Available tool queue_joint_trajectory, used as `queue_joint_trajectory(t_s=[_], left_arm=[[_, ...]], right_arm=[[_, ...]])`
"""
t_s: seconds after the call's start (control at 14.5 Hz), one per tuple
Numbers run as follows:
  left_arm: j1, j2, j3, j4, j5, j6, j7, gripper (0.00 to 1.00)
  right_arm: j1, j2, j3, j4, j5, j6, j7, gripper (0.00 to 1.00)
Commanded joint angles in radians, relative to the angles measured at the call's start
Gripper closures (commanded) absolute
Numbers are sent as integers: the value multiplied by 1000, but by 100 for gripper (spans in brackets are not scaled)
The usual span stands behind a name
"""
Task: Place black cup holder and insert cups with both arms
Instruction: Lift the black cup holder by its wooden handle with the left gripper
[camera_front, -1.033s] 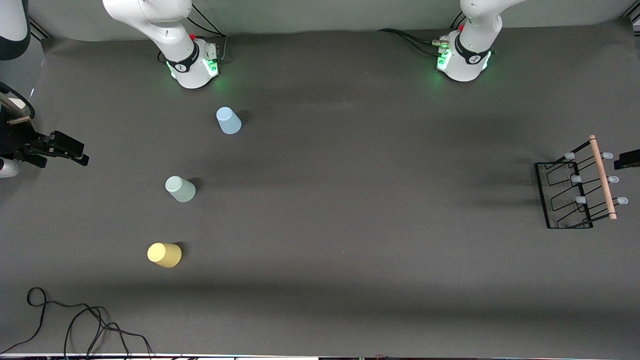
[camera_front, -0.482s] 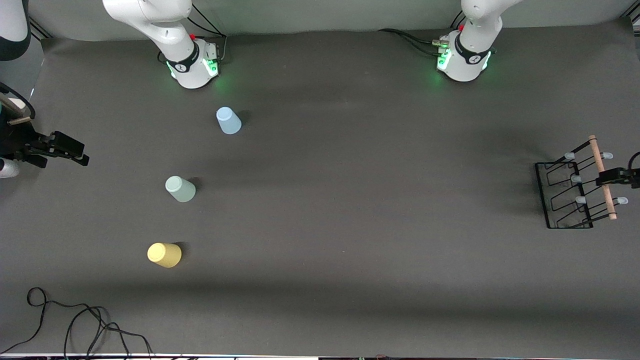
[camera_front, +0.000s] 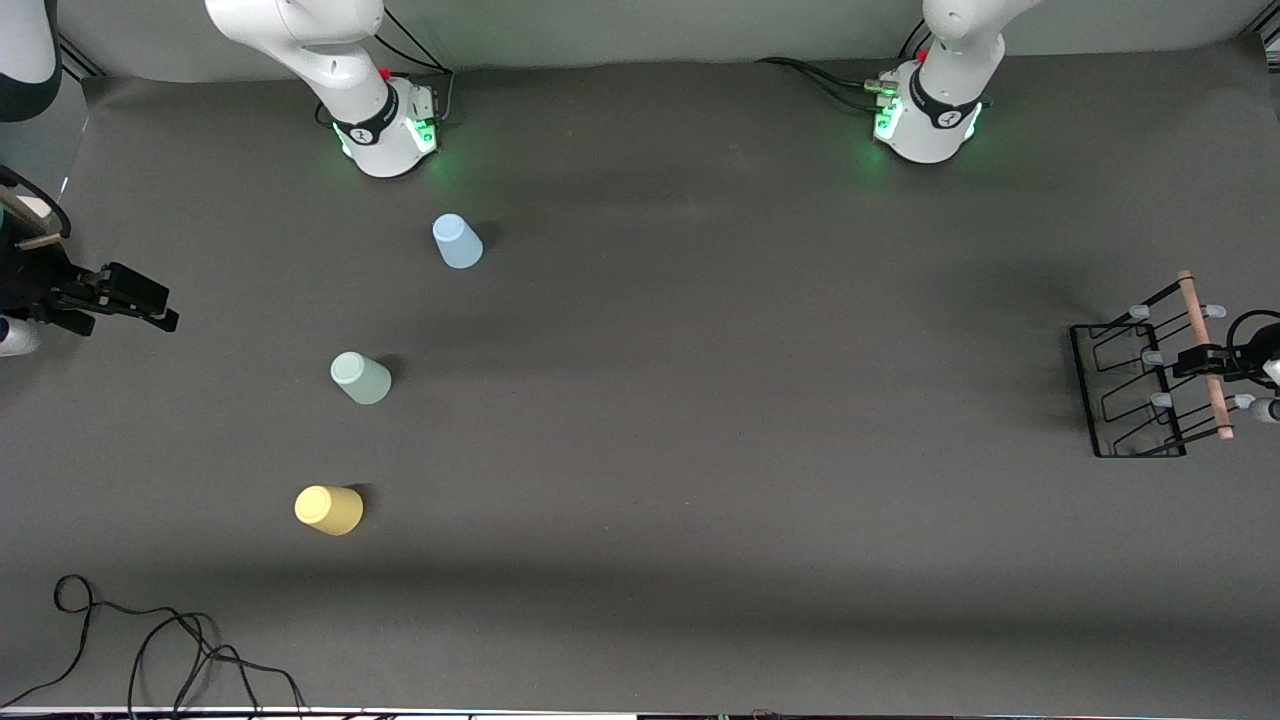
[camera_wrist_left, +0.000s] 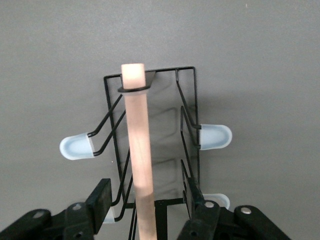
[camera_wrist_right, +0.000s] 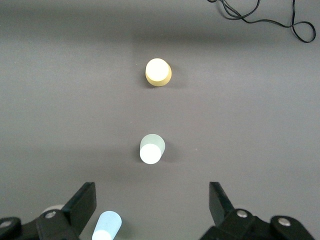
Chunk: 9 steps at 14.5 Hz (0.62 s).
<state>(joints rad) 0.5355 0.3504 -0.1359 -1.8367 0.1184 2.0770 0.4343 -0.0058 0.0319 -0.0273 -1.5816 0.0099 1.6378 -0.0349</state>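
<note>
While the right arm waits at its end of the table, we find the left gripper (camera_wrist_left: 147, 210) down at the black cup holder (camera_front: 1135, 390), which stands on the table mat (camera_front: 700, 450) toward the left arm's end. Our left wrist view shows its 2 fingers (camera_wrist_left: 100, 197) set on either side of the wooden rod handle (camera_wrist_left: 139, 155), a clear gap on each side, so the claw is spread around the rod and not pinching it. We see pale-tipped pegs (camera_wrist_left: 76, 147) sticking out from both sides of the wire frame.

We note the right gripper (camera_wrist_right: 152, 205) with its fingers spread wide and nothing between them, hanging over the table edge at the right arm's end. 3 cups stand upside down (rims on the mat), well apart from one another and from the holder: the light blue cup (camera_front: 457, 241) closest to the right arm's base, the mint green cup (camera_front: 361, 378) nearer the front camera, the yellow cup (camera_front: 329, 510) nearest of all. A black cable (camera_front: 150, 640) lies coiled at the mat's near corner.
</note>
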Motion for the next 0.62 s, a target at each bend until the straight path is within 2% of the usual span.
queue_joint_trajectory(t_s=[0.0,0.07,0.14,0.55], left_arm=[[12,-13,-10,-21,15,18,15,67],[14,-13,-10,-19,15,20,27,93],[18,-13,-10,-19,15,20,30,100],[11,-28,-16,-18,12,3,30,100]], right_arm=[[-3,6,0,15,16,-10,-13,0],[-3,6,0,15,15,-10,-13,0],[-3,6,0,15,15,-10,-14,0],[-3,9,-2,15,16,-10,-14,0]])
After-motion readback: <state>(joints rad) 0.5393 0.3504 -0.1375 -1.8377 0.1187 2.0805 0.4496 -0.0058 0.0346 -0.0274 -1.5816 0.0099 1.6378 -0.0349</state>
